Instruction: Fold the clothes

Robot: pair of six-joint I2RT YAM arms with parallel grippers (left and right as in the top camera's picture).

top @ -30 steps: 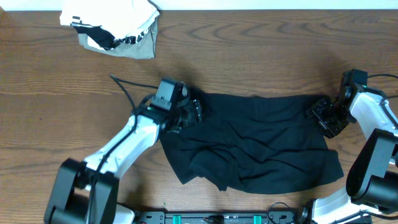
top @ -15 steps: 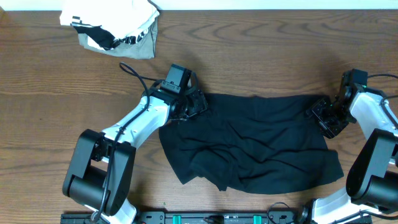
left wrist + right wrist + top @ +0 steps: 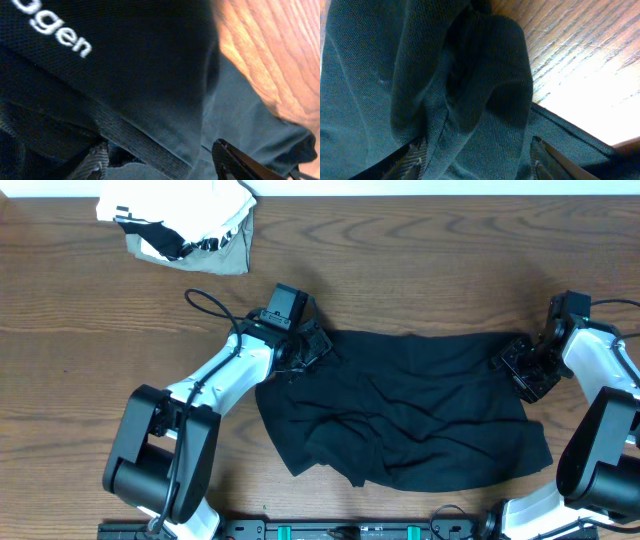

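Our left tool (image 3: 312,350) has swung onto the far-left corner of the clothes (image 3: 420,410) spread on the counter (image 3: 420,260), jaws apart, the right tool (image 3: 515,365) straddles the far-right corner, grip unclear, and we judge nothing folded.

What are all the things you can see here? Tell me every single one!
clothes: one, black, lying rumpled on the middle of the table
logo: one, white letters, on the clothes
bundle: one, white and grey with striped trim, far left of the table
table: one, brown wood, under everything
cable: one, black, looping by the left arm
left arm: one, white and black, reaching in from the near left
right arm: one, white and black, at the right edge
left claw: one, black, at the clothes' far left corner, fingers apart
right claw: one, black, at the clothes' far right corner, fingers apart
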